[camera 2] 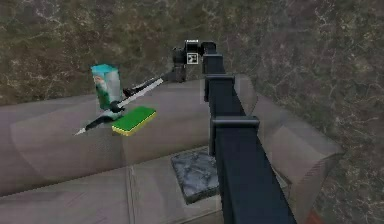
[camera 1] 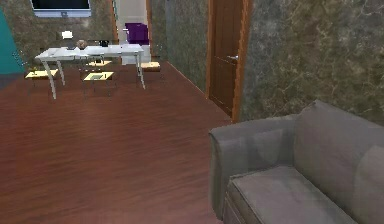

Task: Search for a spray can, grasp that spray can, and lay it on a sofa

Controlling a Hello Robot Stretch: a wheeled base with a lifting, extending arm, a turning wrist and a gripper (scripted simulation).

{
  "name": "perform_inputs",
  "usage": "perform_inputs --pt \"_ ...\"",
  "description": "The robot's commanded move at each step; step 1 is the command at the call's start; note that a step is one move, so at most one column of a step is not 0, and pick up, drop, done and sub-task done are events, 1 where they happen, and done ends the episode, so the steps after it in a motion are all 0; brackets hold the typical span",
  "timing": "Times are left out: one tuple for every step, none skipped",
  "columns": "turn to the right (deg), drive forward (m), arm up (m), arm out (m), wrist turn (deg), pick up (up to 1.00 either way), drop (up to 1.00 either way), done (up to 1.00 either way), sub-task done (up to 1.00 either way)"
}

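Observation:
A grey sofa spans the arm side view, and its arm and seat also show at the forward view's lower right. The dark arm reaches out over it. The gripper points left above the sofa's back. A teal and white can-like object stands out right by the thin fingers, level with the top of the sofa's back. I cannot tell whether the gripper holds it. A flat green and yellow thing lies on the sofa's back just below the fingers.
A dark patterned square lies on the sofa seat beside the arm. Ahead, open wood floor leads to a white table with yellow-seated chairs. A brown door is in the mottled wall on the right.

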Motion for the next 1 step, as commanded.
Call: perform_inputs --pt "0.0 0.0 0.0 0.0 9.0 0.0 0.0 0.0 0.0"
